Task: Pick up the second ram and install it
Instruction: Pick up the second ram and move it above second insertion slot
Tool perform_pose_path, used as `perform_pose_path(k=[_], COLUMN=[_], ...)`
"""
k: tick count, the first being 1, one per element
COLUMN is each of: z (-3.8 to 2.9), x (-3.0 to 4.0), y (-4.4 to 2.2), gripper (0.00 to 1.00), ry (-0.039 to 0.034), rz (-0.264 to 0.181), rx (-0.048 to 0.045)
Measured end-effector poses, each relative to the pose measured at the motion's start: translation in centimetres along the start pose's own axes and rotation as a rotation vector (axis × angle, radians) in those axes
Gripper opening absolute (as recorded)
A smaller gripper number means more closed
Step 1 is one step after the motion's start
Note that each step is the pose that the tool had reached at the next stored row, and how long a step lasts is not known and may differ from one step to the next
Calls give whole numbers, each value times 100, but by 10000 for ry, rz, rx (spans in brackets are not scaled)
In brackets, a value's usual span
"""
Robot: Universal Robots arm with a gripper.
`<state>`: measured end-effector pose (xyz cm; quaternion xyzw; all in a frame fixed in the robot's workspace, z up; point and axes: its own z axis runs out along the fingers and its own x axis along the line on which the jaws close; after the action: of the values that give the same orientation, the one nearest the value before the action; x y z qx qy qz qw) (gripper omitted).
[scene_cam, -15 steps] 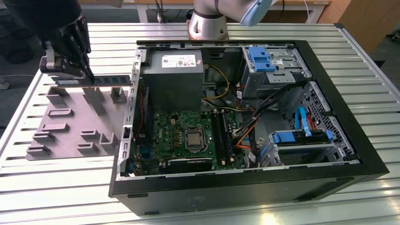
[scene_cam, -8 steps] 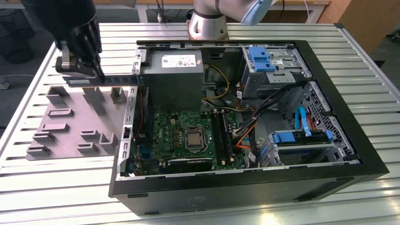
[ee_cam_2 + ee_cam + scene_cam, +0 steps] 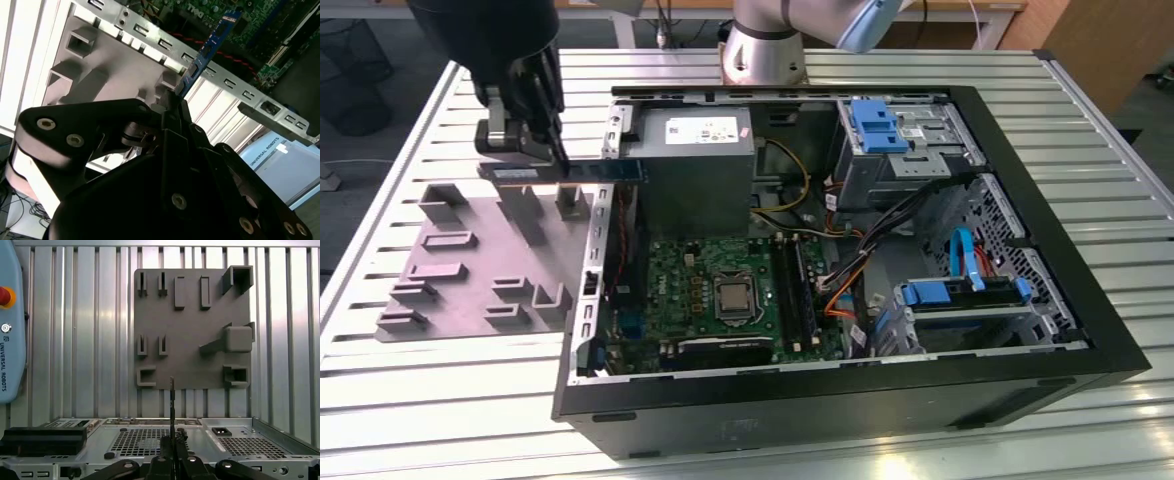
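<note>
The second ram [image 3: 587, 172] is a thin dark stick held level in the air, its free end reaching toward the computer case's wall on the exterior view's left. My gripper [image 3: 531, 160] is shut on its other end, above the grey holder plate [image 3: 460, 265]. In the second wrist view the ram [image 3: 210, 45] juts out from the black fingers [image 3: 172, 107] toward the motherboard [image 3: 260, 25]. The first wrist view shows the ram [image 3: 171, 400] edge-on over the case's rear panel [image 3: 240, 442]. The long black memory slots [image 3: 790, 290] lie on the green motherboard [image 3: 707, 290].
The open computer case [image 3: 854, 400] holds a grey power supply [image 3: 696, 150], blue drive brackets [image 3: 874, 125] and loose cables [image 3: 847, 285]. The holder plate [image 3: 192, 330] carries several grey blocks. A light blue pendant [image 3: 10, 325] lies on the slatted metal table [image 3: 454, 410].
</note>
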<state>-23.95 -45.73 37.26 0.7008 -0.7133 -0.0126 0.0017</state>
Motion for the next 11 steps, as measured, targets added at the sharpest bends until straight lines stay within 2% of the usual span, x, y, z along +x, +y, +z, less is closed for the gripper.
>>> perform_pose_path(k=[4,11], z=[-1,-5], x=[0,-3], y=[-53,-243], gripper=[14,14], ry=[3,2], rz=[-97,-97], rx=[-2,-17])
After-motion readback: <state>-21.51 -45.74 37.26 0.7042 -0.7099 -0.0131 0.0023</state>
